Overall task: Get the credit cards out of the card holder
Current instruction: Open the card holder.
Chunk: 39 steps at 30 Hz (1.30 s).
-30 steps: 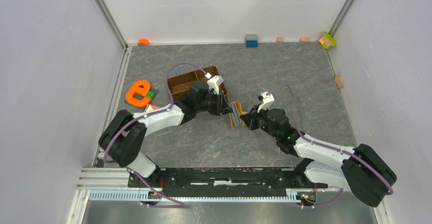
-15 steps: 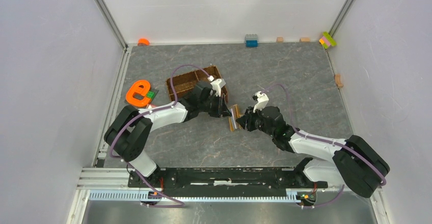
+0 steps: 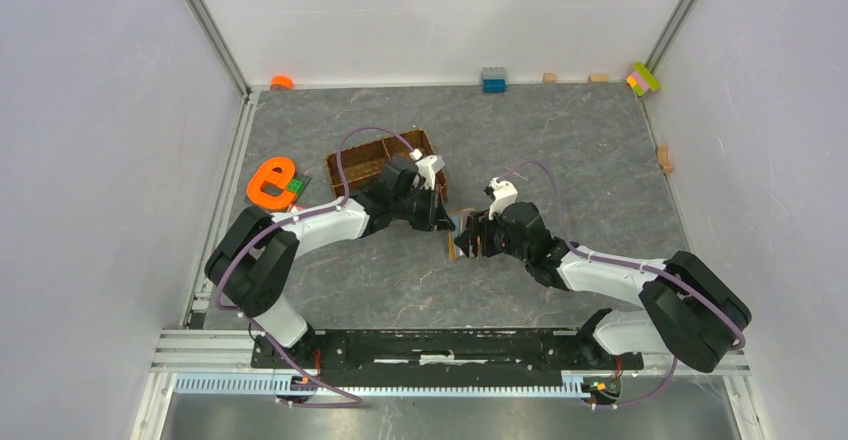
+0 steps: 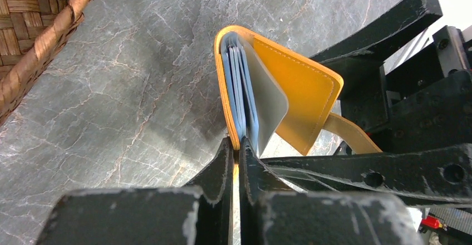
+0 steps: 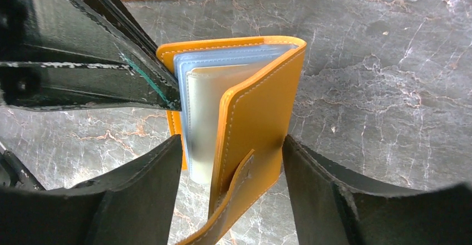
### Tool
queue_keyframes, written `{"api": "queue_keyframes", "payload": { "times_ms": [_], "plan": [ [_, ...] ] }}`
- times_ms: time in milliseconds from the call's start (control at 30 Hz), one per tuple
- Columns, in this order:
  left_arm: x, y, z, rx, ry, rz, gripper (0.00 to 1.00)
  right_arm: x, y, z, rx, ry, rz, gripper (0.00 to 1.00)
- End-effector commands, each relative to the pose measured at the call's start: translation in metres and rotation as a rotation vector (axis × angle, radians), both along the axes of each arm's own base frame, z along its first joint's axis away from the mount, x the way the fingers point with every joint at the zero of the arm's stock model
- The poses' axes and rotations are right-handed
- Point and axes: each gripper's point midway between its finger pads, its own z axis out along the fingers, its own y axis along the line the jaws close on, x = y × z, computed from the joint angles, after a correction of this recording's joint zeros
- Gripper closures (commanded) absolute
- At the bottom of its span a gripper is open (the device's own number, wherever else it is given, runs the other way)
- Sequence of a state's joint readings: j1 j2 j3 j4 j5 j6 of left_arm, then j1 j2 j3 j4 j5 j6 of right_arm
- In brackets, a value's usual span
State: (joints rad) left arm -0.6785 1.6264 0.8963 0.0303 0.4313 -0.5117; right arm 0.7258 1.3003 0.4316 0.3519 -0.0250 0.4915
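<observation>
holder: card holder point(image 4: 295, 89) is hanging half open mid-table, between both arms
left gripper point(image 4: 236, 145): pinching one orange cover edge tight
right gripper point(image 5: 231, 145): gaping around the other cover, not gripping
credit cards point(image 5: 206, 106): sitting in their slots, apparently none out
remaining: pulling every card

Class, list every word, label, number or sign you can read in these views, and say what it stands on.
"e": not printed, only the shape of the orange toy.
Card holder: no writing shows on it.
Toy bricks: too small to tell.
No other text is readable.
</observation>
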Motion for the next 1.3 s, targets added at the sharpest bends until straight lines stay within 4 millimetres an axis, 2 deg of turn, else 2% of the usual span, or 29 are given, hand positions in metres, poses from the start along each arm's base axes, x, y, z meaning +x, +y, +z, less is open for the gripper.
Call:
{"api": "queue_keyframes", "payload": {
  "times_ms": [0,67,267,433,500,633,700,767,900,1033,1133,1267],
  "plan": [
    [0.003,-0.007,0.012,-0.010,-0.052,-0.068,0.98,0.008,0.003,0.012,-0.001,-0.041,-0.002,0.33],
    [0.004,-0.006,0.012,-0.006,-0.057,-0.064,0.98,0.011,-0.002,0.014,-0.008,-0.057,-0.031,0.38],
    [0.004,-0.007,0.011,-0.007,-0.054,-0.068,0.98,0.015,-0.008,0.011,-0.037,-0.065,-0.058,0.41],
    [0.005,-0.007,0.012,-0.006,-0.057,-0.067,0.98,0.018,-0.011,0.006,-0.059,-0.059,-0.079,0.49],
    [0.006,-0.007,0.012,-0.005,-0.060,-0.065,0.98,0.018,-0.011,0.007,-0.051,-0.064,-0.083,0.56],
    [0.004,-0.004,0.006,0.019,-0.041,-0.062,0.98,0.017,-0.014,0.011,-0.037,-0.080,-0.092,0.75],
    [0.004,-0.003,0.005,0.027,-0.037,-0.060,0.98,0.019,-0.017,0.011,-0.044,-0.082,-0.109,0.77],
    [0.005,-0.001,0.004,0.042,-0.037,-0.055,0.98,0.021,-0.023,0.012,-0.062,-0.088,-0.138,0.74],
    [0.007,0.002,0.000,0.070,-0.031,-0.041,0.98,0.026,-0.037,0.015,-0.077,-0.108,-0.202,0.48],
    [0.007,0.003,-0.002,0.079,-0.023,-0.041,0.98,0.025,-0.039,0.019,-0.054,-0.111,-0.198,0.34],
    [0.007,0.003,-0.002,0.080,-0.023,-0.040,0.98,0.024,-0.037,0.017,-0.054,-0.105,-0.184,0.29],
    [0.007,0.003,-0.001,0.077,-0.023,-0.043,0.98,0.025,-0.036,0.011,-0.073,-0.081,-0.177,0.29]
  ]
}}
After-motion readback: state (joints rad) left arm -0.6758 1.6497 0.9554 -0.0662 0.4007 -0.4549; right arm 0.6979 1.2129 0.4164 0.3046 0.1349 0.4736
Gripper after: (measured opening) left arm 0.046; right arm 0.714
